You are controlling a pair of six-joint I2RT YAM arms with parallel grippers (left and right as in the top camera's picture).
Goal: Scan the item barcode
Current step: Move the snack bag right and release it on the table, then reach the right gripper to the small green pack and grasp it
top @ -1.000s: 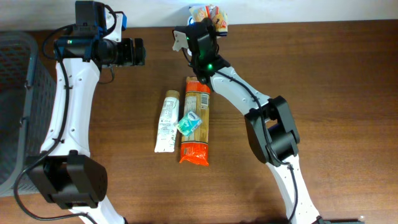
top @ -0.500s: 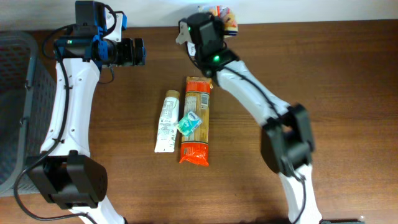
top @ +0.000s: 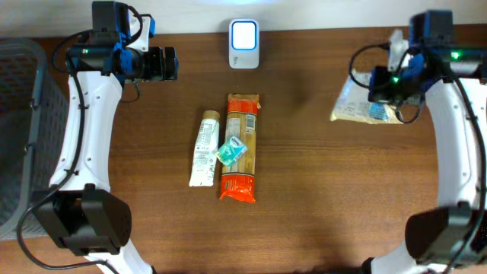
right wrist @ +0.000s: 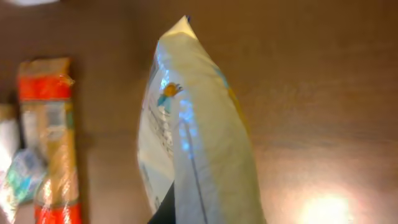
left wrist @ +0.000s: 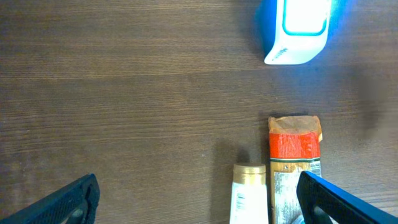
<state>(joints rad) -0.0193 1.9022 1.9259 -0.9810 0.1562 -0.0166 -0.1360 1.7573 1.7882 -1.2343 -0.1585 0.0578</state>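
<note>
On your far left, a grey basket [top: 15, 106] sits by the edge of the table [top: 319, 213]. Your left gripper [top: 173, 64] is near the back of the table. Its jaws are wide open and hold nothing. In the left wrist view you see its two fingers [left wrist: 68, 202] far apart, with bare wood between them.

In the middle lie three things. A white tube [top: 204, 149] lies just beside a long orange pasta pack [top: 240, 144]. A small teal packet [top: 230, 152] rests on the pack and reaches over to the tube.

Behind them, at the back edge, stands the white scanner [top: 243, 34]. Its face glows.

Far to your right is the bag [top: 351, 105], just brought away from the scanner. It is pale, with blue and yellow print. It is well apart from the scanner. Your right gripper [top: 382, 90] is closed tight on it. In the right wrist view the bag [right wrist: 199, 143] fills the middle, pinched at the bottom. You cannot tell if it touches the table.
</note>
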